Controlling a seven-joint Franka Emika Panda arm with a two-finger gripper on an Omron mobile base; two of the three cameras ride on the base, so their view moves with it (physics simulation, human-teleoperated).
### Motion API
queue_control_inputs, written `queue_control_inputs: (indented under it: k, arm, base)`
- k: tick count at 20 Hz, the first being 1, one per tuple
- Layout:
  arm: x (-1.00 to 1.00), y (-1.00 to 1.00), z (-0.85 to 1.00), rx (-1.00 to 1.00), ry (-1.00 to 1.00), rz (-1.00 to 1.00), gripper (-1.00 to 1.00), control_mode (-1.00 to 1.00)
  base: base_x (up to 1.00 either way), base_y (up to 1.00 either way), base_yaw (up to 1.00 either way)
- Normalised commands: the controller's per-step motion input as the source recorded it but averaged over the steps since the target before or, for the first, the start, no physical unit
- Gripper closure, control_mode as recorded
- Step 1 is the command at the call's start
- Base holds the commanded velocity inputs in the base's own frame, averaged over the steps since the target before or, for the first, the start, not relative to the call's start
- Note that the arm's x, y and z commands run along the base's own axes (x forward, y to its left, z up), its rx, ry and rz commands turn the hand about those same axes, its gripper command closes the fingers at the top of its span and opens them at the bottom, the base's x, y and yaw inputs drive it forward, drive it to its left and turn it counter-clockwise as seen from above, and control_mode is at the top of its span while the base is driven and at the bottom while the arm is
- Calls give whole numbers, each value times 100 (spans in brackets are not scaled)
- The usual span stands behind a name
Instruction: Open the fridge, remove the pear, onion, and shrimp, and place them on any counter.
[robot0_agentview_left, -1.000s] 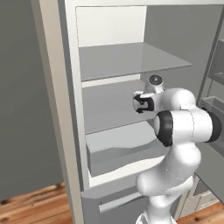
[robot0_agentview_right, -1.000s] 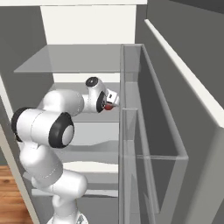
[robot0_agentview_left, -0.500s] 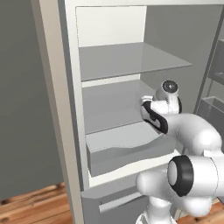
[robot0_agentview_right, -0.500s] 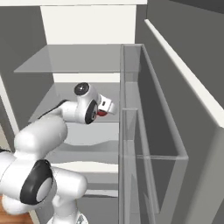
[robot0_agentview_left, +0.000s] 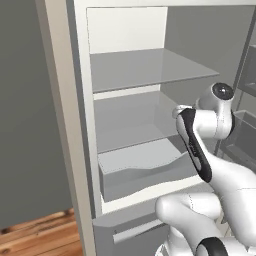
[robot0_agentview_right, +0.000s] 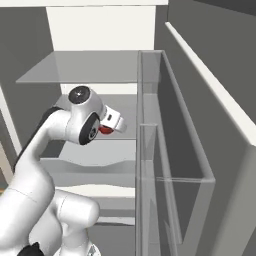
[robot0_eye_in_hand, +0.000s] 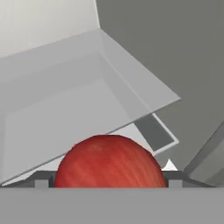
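One item, the onion (robot0_eye_in_hand: 109, 162), sits pinched in the end effector (robot0_agentview_right: 111, 125) at centre-left of the right base frame, in front of the open fridge (robot0_agentview_left: 135, 75) shelves. Current step: extraction of the onion. The next move likely requires withdrawing clear of the door bins (robot0_agentview_right: 170, 165), then carrying it to a counter.

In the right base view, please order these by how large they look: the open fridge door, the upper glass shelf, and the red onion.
1. The fridge door, by far the largest, though it is nearest the camera.
2. The upper shelf.
3. The onion, a small red patch partly hidden by the gripper.
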Motion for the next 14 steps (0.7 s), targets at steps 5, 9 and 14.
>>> queue_control_inputs:
  k: [5, 9, 14]
  arm:
    - [-94, 19, 62, 0, 11, 0, 100, -100]
    - [-71, 43, 47, 0, 3, 4, 100, -100]
    - [-80, 47, 62, 0, 5, 8, 100, -100]
  base:
    - [0, 0, 0]
    - [0, 0, 0]
    - [0, 0, 0]
